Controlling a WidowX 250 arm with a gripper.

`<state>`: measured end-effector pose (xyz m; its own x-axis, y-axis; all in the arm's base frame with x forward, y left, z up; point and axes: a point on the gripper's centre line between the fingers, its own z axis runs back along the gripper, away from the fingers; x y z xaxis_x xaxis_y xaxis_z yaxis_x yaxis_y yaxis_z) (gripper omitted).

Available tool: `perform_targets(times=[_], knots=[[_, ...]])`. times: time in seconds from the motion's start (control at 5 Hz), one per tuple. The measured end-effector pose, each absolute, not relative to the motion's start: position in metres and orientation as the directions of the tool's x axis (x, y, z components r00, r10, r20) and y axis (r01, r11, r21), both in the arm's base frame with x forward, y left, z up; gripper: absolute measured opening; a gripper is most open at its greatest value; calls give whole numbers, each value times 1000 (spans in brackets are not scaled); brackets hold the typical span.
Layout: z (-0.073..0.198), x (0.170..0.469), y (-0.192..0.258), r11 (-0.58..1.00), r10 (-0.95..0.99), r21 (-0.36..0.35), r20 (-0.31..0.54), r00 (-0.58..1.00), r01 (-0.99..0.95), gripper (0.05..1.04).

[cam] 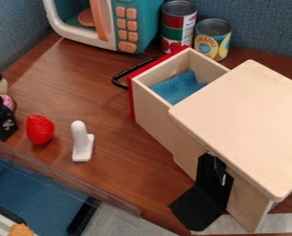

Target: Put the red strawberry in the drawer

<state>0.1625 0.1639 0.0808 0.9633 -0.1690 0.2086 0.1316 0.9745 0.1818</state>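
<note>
Near the red strawberry (40,130) hangs the gripper (2,122); how wide (partly cropped) I cannot tell.

The microwave (149,19) is cropped, the drawer (153,115) partly hidden.

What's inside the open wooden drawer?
A blue cloth lies in the open wooden drawer. Whatever is under the cloth, or further back beneath the wooden top, is hidden.
</note>
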Motion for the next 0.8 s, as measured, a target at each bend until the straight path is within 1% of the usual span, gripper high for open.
perform_targets(times=[0.2,0.4,0.6,0.8], knots=[[61,174,164,972,-182,182,175,968,150,1001],[50,178,164,973,-177,174,161,971,149,1001],[41,184,169,974,-166,180,152,974,138,1001],[38,192,169,973,-168,181,144,975,141,1001]])
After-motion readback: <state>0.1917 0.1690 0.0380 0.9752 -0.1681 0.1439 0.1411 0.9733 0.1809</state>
